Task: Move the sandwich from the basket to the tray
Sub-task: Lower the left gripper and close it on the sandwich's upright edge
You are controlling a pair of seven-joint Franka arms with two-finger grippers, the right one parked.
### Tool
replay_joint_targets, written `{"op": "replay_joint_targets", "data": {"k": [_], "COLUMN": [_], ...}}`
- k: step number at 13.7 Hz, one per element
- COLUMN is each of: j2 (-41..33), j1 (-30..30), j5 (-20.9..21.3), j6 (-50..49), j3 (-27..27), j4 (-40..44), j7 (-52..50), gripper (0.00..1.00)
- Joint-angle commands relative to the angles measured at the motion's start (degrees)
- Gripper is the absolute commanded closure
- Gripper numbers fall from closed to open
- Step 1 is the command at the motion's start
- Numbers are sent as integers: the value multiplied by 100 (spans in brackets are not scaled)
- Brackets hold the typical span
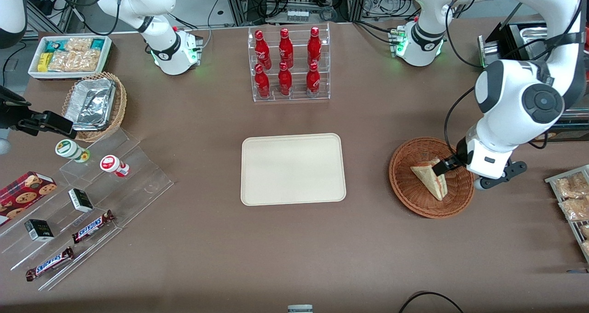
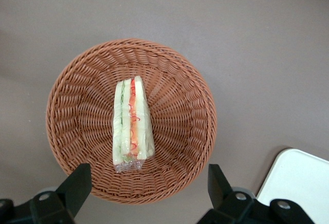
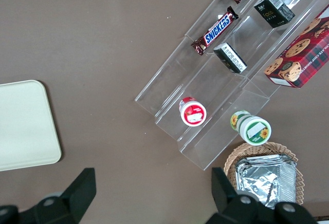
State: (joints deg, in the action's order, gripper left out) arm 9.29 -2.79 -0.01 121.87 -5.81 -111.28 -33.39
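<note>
The sandwich is a plastic-wrapped wedge of white bread with red-orange and green filling. It lies in the round reddish-brown wicker basket toward the working arm's end of the table. In the left wrist view the sandwich lies across the middle of the basket. My left gripper hangs above the basket, open and empty, its fingers spread wide and clear of the sandwich. The cream tray lies bare at the table's middle beside the basket, and one corner shows in the left wrist view.
A clear rack of red bottles stands farther from the camera than the tray. A wire rack of snack packets lies at the working arm's end. Acrylic steps with snacks, a tan foil-container basket and a white bin lie toward the parked arm's end.
</note>
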Motion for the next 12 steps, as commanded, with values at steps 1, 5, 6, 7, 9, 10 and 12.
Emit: {"op": "replay_joint_targets", "data": {"k": [1,5,6,7,9,10,12], "j2": [-243,-164,-155,-138,-7,64,213], "j1": [6,15,41,59,68,68,68], "j5": [97,193,220,220,220,220,220], "j6": [721,1102,1215,1364,1489,1541,1743], "j3": [10,27,36,45,54,54,54], "j4": [-769,-1193,-1290,-1395,-1422,-1422,-1440], "j7": [-238,-238,-238,-247,-247,-247,-247], "gripper": [0,0,0,0,0,0,0]}}
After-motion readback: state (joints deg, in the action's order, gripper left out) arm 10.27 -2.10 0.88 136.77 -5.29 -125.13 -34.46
